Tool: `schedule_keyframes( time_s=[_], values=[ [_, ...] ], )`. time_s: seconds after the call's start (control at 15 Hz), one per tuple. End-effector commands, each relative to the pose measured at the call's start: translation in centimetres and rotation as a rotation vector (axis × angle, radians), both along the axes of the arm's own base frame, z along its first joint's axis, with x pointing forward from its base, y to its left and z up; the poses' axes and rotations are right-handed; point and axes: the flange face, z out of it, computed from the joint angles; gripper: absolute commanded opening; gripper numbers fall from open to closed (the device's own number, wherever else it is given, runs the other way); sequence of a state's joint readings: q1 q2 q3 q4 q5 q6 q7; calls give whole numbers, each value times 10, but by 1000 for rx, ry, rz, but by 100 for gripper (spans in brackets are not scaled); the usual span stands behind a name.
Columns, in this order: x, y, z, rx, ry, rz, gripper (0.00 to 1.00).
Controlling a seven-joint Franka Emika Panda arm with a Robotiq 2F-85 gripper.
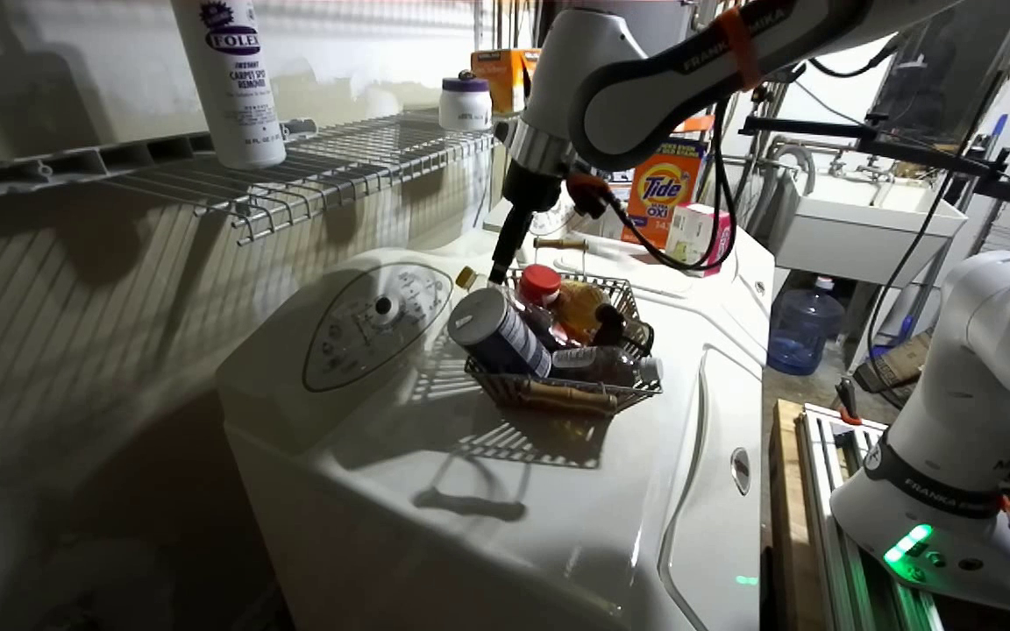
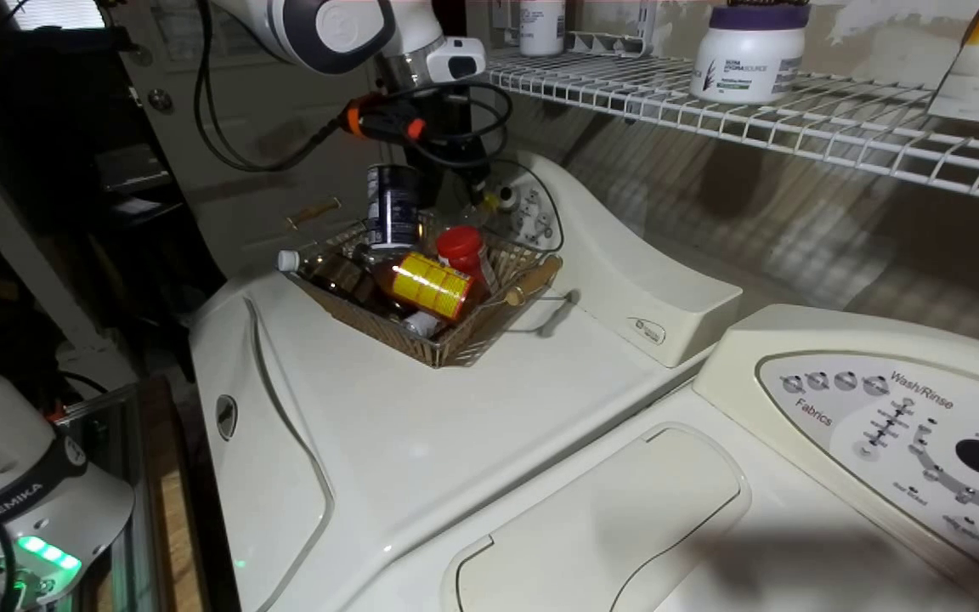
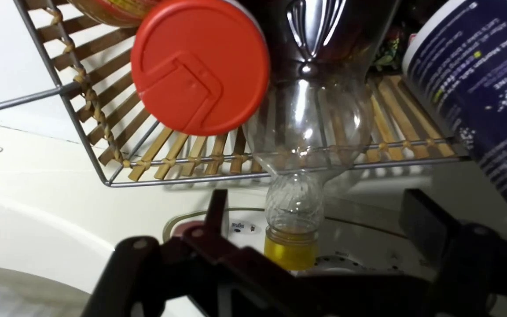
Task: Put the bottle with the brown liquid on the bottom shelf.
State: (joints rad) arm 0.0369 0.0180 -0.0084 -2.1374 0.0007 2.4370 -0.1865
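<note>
The bottle with the brown liquid (image 3: 306, 119) leans in the wicker basket (image 3: 183, 179). It has a yellow cap, a clear narrow neck and dark liquid lower down. Its neck sticks out past the basket rim. The yellow cap shows in both exterior views (image 1: 465, 279) (image 2: 489, 202); most of the body is hidden among other items. My gripper (image 3: 319, 213) is open, with the neck between its fingers and a gap on each side. In both exterior views the gripper (image 1: 499, 273) (image 2: 476, 177) is above the edge of the basket. The bottom shelf (image 1: 373, 162) (image 2: 846, 127) is the white wire rack on the wall.
The basket also holds a dark blue canister (image 1: 501, 333), a red-lidded container (image 1: 540, 285), a yellow-labelled bottle (image 2: 430, 285) and a pale-capped dark bottle (image 1: 597, 364). On the shelf stand a white bottle (image 1: 238, 96), a purple-lidded jar (image 2: 749, 59) and an orange box (image 1: 498, 74).
</note>
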Motion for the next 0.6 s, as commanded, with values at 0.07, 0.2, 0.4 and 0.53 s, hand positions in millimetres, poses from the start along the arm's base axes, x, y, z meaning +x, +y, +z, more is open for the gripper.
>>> schedule_keyframes(
  time_s=[0.07,0.2,0.4,0.53],
  values=[
    [21,5,-12,-11,31,-9,100],
    [25,7,-17,-9,40,-7,100],
    [30,8,-25,-10,53,-7,100],
    [33,8,-30,-10,61,-9,99]
  ],
)
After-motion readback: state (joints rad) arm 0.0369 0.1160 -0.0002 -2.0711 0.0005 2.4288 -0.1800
